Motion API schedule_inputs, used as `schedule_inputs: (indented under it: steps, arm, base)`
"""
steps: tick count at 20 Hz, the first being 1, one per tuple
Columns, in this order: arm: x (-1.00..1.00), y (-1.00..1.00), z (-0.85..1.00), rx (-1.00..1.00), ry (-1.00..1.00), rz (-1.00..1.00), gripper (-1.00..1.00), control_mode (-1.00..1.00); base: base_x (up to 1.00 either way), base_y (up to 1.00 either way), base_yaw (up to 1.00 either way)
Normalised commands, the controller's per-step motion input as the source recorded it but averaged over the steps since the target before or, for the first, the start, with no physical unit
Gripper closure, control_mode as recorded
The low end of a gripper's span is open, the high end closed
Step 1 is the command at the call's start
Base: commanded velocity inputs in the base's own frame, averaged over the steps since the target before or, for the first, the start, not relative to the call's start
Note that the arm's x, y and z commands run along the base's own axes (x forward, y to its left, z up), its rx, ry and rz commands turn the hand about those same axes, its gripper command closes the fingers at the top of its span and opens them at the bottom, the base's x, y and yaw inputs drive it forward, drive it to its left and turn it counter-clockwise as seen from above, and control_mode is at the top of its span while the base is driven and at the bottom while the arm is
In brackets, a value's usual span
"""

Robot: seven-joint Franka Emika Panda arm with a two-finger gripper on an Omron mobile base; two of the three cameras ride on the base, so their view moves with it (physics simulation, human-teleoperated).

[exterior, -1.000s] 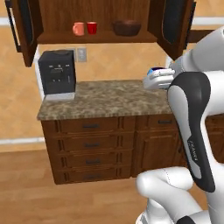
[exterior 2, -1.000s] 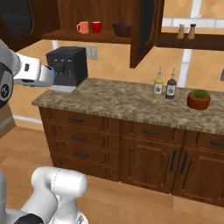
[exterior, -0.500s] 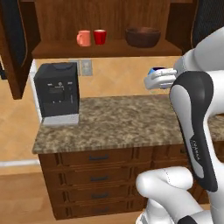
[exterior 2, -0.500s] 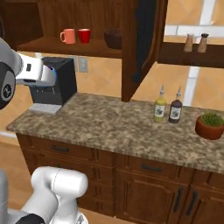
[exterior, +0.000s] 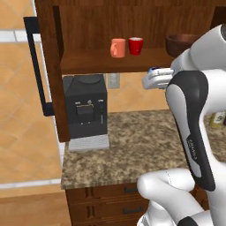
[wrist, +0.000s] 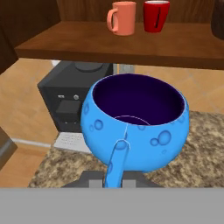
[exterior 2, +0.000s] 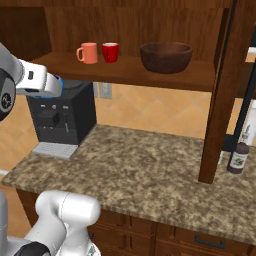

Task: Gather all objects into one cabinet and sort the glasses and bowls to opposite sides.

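No lettering is readable anywhere (the arm's marking is blurred). The gripper [wrist: 114,183] is clenched on the blue cup [wrist: 135,124], holding it up below the cabinet shelf [wrist: 127,43].

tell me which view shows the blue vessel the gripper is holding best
The hand view. The blue vessel sits large and close there, with its dark inside, bubbled wall and handle plain. In the left base view only a sliver of it peeks above the hand, and in the right base view just a blue edge shows beside the hand.
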Motion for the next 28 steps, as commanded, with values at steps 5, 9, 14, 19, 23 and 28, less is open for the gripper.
schedule_inputs:
  steps: [5, 9, 14, 19, 23, 28]
  arm:
    - [0.00, 0.00, 0.00, 0.00, 0.00, 0.00, 1.00, 1.00]
    - [0.00, 0.00, 0.00, 0.00, 0.00, 0.00, 1.00, 1.00]
    - [0.00, 0.00, 0.00, 0.00, 0.00, 0.00, 1.00, 1.00]
    - [0.00, 0.00, 0.00, 0.00, 0.00, 0.00, 1.00, 1.00]
    - [0.00, 0.11, 0.08, -0.03, -0.05, 0.00, 1.00, -1.00]
    - [0.02, 0.10, 0.24, -0.03, -0.03, 0.03, 1.00, -1.00]
  base:
    - [1.00, -0.05, 0.00]
    - [1.00, 0.39, -0.09]
    - [0.75, 0.16, -0.01]
    - [0.17, 0.00, 0.00]
    - [0.03, 0.00, 0.00]
    - [0.00, 0.00, 0.00]
